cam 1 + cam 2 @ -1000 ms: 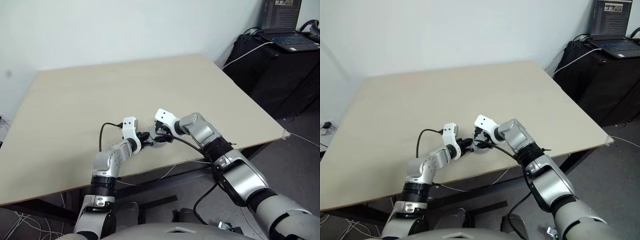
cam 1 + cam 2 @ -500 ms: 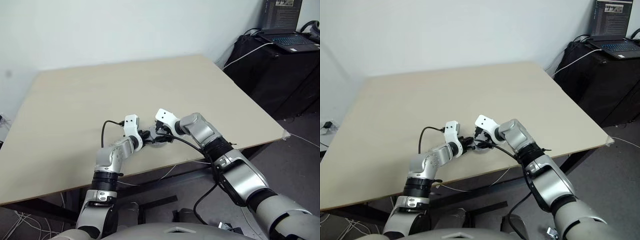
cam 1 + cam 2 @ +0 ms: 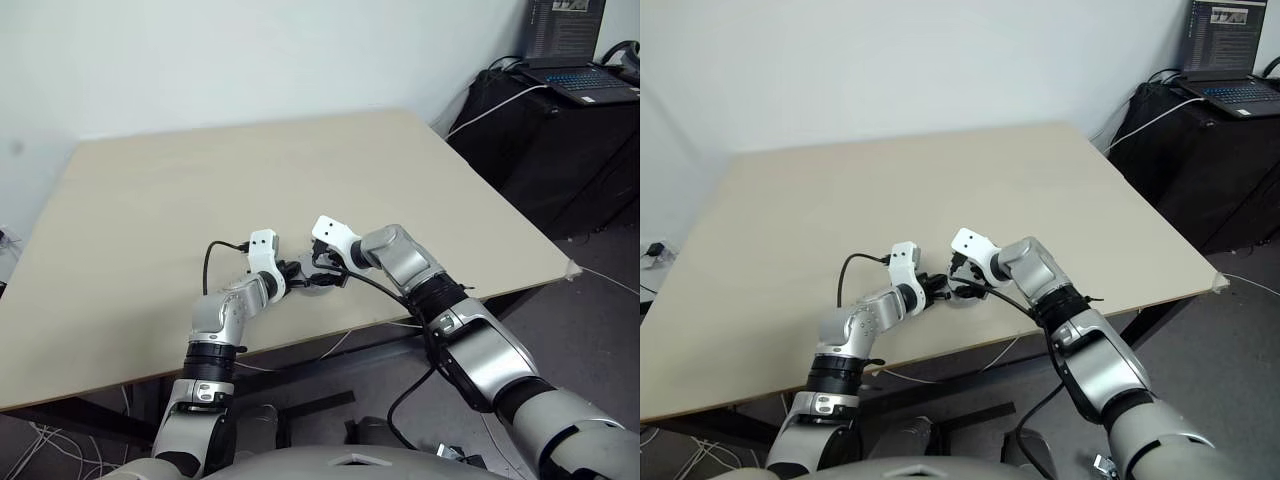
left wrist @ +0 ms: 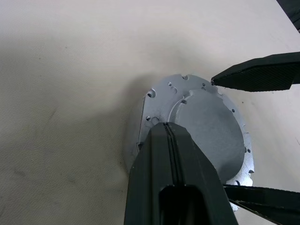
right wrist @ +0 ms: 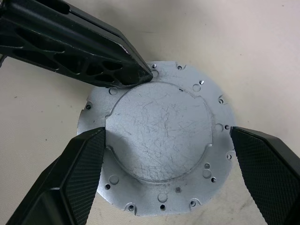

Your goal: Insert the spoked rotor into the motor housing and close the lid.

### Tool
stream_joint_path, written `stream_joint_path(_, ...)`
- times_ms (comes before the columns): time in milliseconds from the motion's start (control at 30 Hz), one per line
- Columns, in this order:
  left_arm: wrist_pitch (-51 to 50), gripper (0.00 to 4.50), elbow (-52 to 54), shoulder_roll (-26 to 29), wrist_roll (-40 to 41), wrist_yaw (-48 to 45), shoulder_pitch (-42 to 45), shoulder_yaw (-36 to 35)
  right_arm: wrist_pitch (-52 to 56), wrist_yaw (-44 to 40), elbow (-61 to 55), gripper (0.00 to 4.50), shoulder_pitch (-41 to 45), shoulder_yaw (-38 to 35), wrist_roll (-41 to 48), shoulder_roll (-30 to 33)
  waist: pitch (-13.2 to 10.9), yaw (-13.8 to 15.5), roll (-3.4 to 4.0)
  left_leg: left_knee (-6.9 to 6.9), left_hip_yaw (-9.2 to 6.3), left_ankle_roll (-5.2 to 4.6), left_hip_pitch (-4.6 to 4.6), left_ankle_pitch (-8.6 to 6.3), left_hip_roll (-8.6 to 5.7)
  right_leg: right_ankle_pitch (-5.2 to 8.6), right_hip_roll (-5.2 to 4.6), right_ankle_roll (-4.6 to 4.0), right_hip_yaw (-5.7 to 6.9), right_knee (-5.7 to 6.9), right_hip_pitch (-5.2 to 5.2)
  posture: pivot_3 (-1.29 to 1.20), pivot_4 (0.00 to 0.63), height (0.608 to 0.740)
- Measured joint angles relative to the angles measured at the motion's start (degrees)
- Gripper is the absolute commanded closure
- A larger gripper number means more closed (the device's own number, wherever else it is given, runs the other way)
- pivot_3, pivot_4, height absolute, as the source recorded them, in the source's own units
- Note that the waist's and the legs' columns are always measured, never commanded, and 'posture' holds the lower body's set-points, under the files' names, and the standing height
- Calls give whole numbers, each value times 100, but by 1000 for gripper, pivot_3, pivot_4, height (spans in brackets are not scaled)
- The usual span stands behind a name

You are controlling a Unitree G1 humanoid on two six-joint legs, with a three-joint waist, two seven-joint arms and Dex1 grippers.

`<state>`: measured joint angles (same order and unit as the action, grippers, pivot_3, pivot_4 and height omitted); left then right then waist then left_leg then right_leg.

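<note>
Two hands meet near the pale wooden desk's (image 3: pixel 150 200) front edge: right hand (image 5: pixel 166 176) spread around the thick pale-grey round metal motor housing, left hand (image 4: pixel 168 129) pressed together on top, likely steadying it.

A pale wooden bench (image 3: pixel 200 180) carries a single thick silver motor housing, its lid on top, near its front edge.
</note>
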<state>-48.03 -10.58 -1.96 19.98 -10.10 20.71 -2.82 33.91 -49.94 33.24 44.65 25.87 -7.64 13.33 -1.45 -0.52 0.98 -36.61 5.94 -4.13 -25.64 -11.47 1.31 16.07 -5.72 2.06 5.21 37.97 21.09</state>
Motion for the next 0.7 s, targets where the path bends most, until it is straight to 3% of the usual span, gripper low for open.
stream_joint_path(700,83,4500,-184,-17,-137,-222,120,22,631,-18,-945,30,-348,16,102,317,-2,47,-2,13,0,-1,-10,0,-21,-3,-20,6,4,-16,5,0,0,740)
